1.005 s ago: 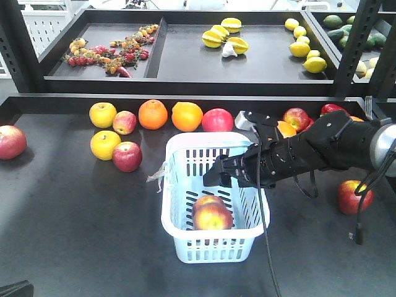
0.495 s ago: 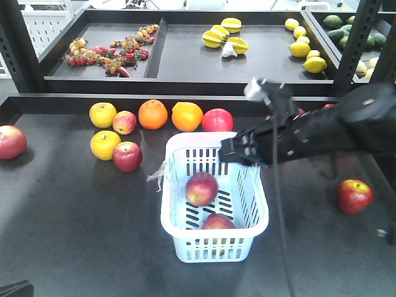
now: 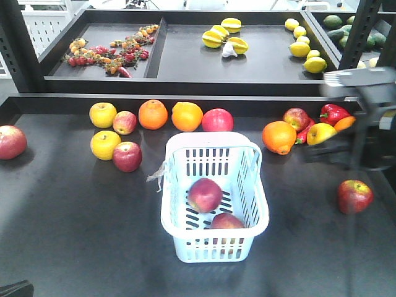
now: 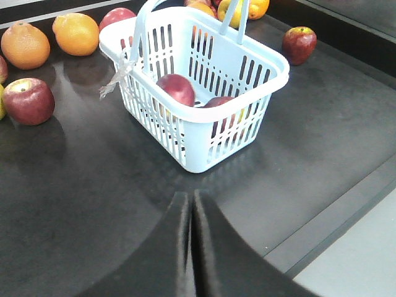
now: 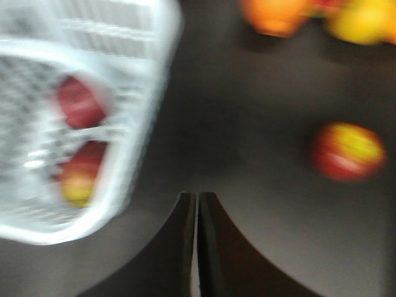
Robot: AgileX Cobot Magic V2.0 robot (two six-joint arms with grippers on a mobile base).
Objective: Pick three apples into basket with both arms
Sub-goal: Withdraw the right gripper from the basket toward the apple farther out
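The pale blue-white basket (image 3: 170, 207) stands mid-table with two red apples inside, one in the middle (image 3: 205, 194) and one nearer the front wall (image 3: 226, 221). A third red apple (image 3: 354, 196) lies on the table to the right. In the left wrist view my left gripper (image 4: 190, 195) is shut and empty, low over the table short of the basket (image 4: 266, 62). My right gripper (image 5: 197, 195) is shut and empty too, over bare table between the blurred basket (image 5: 148, 93) and the loose apple (image 5: 346, 151). The right arm (image 3: 365, 117) is a blur at the right edge.
Behind the basket runs a row of fruit: yellow apples (image 3: 103, 114), oranges (image 3: 153, 114), red apples (image 3: 217, 120), an orange (image 3: 279, 137) and a red pepper (image 3: 334, 113). More red apples lie left (image 3: 127, 156) and far left (image 3: 11, 141). A raised shelf (image 3: 185, 83) crosses the back.
The right arm has pulled back from over the basket to the far right edge. The apples in the basket have rolled apart, one to the middle, one to the front.
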